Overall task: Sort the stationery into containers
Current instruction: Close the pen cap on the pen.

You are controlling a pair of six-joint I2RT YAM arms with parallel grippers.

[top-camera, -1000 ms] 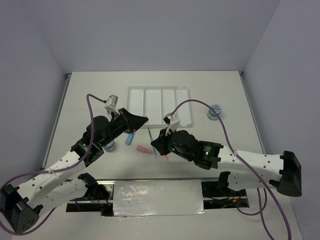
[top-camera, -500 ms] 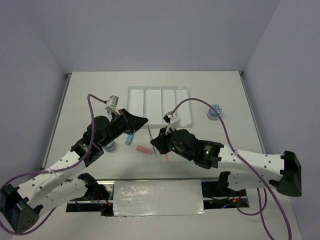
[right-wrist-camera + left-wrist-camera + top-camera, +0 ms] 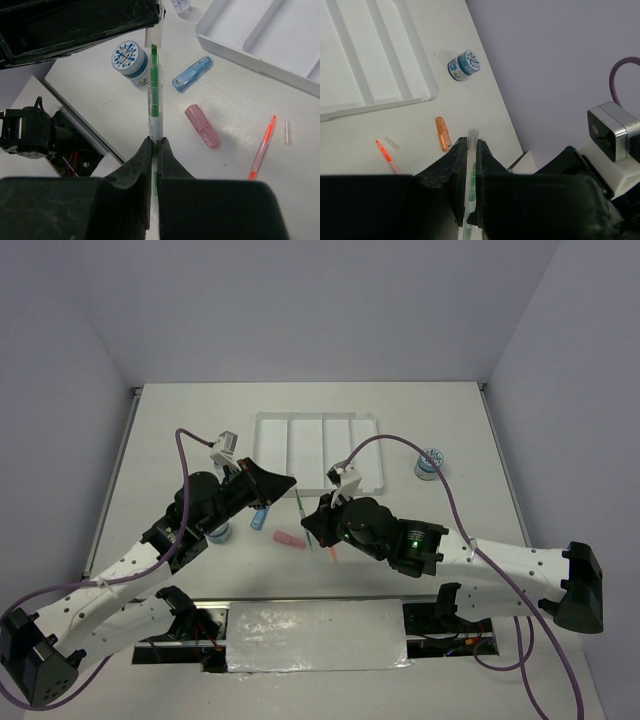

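Note:
Both grippers are shut on the thin green pen (image 3: 299, 506), one at an end and one near the middle, above the table in front of the white tray (image 3: 318, 450). My left gripper (image 3: 289, 481) pinches its clear capped end (image 3: 472, 134). My right gripper (image 3: 307, 525) pinches the white barrel (image 3: 155, 85). Below lie a blue stick (image 3: 192, 73), a pink stick (image 3: 202, 126), an orange pen (image 3: 262, 148), an orange stick (image 3: 442, 133) and two jars with patterned lids (image 3: 431, 462) (image 3: 130, 58). The bottle (image 3: 181, 5) shows at the right wrist view's top edge. The tray's four compartments hold nothing.
A small clear cap (image 3: 391, 143) lies beside the orange pen (image 3: 385, 152). The tray's near left corner is the closer one to the held pen. Purple cables loop over both arms. The table's near edge has a metal rail and a taped strip (image 3: 315, 635).

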